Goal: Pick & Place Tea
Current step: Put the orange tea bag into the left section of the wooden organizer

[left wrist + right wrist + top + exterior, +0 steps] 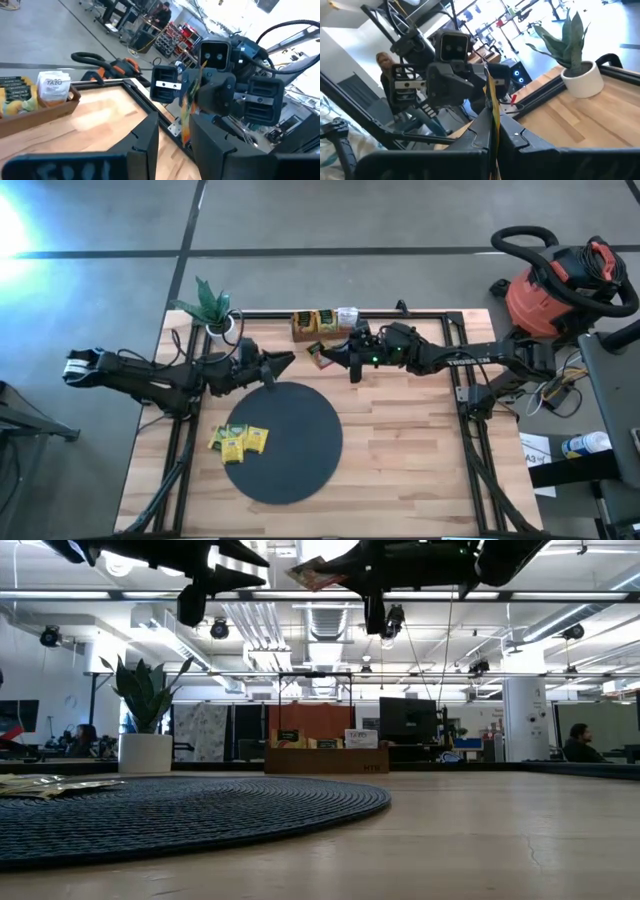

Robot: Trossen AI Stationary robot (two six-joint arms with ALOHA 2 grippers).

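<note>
While both arms hang above the back half of the plank-topped wooden table (400,450), the right gripper (327,357) pinches a flat tea packet (318,355) just behind the round black mat (295,450). From above, the left gripper (283,362) points toward that packet from the mat's far edge, fingers spread and holding nothing. Four yellow and green-yellow packets (238,442) lie on the mat's left side, overlapping its rim. Beyond the mat, a brown wooden tray (322,322) of boxed tea sits at the table's back rail, with a spiky potted plant (210,307) to its left.

Level with the tabletop, the mat shows a ribbed woven weave, the packets lie flat on its left part, and the tray stands behind it; both arms hang overhead.

Through the left wrist camera, the left arm's blocky dark fingers (145,145) stand apart, and the thin packet shows edge-on in the facing gripper, well clear of the mat.

Through the right wrist camera, the packet's yellow edge (492,117) sits clamped between the right fingers (520,142), with the white-potted plant behind.
</note>
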